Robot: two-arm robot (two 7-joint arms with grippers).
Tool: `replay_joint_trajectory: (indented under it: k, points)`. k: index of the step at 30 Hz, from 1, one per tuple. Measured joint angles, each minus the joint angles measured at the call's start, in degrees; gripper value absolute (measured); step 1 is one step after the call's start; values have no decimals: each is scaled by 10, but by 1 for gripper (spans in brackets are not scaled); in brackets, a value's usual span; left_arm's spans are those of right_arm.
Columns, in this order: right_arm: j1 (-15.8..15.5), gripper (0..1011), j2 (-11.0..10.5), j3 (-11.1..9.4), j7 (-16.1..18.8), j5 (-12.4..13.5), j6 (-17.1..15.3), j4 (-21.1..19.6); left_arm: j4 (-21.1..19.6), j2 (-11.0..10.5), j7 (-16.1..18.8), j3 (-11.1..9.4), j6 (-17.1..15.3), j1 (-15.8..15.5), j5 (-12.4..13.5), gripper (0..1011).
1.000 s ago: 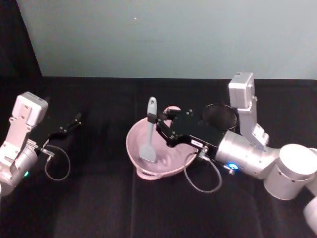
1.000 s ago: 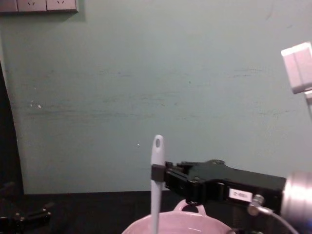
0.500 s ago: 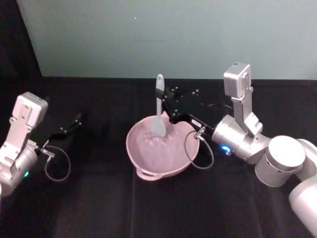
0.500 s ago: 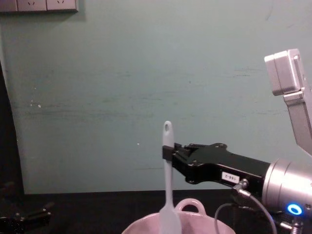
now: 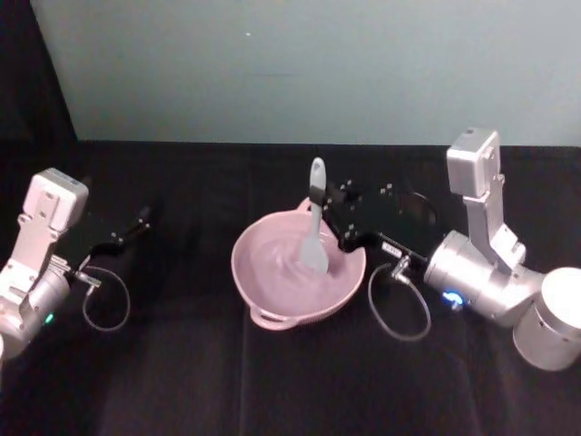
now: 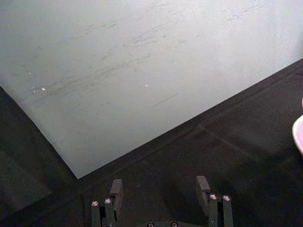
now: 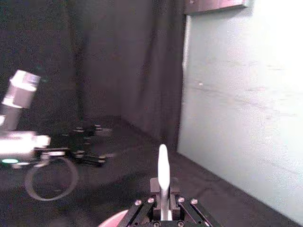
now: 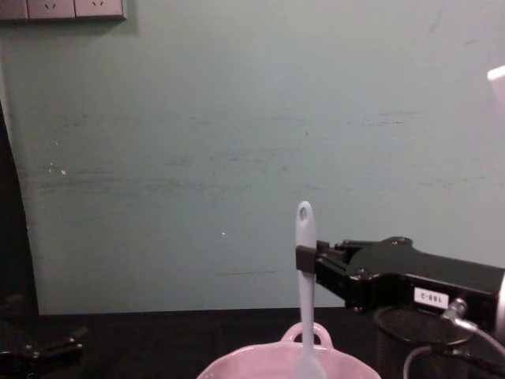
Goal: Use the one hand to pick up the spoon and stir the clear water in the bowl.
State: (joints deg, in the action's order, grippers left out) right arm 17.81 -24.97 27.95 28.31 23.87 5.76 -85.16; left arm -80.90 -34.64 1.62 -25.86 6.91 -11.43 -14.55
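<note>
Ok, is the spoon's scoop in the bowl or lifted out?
In. The spoon stands near upright with its scoop down inside the bowl, handle clamped by the right gripper. Left gripper sits open, far left.

Robot test lab: black-draped table [image 5: 182, 381], bare pale-green wall [image 8: 197, 118].

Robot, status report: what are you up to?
Right gripper shut on long white plastic spoon, scoop in wide pale pink bowl. Left gripper open, parked left. Black wire-mesh cup beside bowl, not blocking.
</note>
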Motion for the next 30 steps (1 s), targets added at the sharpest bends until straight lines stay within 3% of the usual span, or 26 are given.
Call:
replay_joint_trajectory:
  k: [3, 7, 12, 20, 26, 30]
  points:
    - [-22, 113, -4, -2, 12, 13, -11, -28, 0, 0, 0, 0, 0, 0, 0, 1011]
    - [-30, 113, 5, 4, 21, 21, -17, -34, 0, 0, 0, 0, 0, 0, 0, 1011]
    - [-9, 113, 51, 18, 19, 24, -19, 14, 0, 0, 0, 0, 0, 0, 0, 1011]
    - [35, 113, 101, 15, -8, -18, 38, 97, 0, 0, 0, 0, 0, 0, 0, 1011]
    - [48, 114, 106, 1, -33, -49, 62, 121, 0, 0, 0, 0, 0, 0, 0, 1011]
    - [47, 113, 96, -12, -44, -63, 66, 116, 0, 0, 0, 0, 0, 0, 0, 1011]
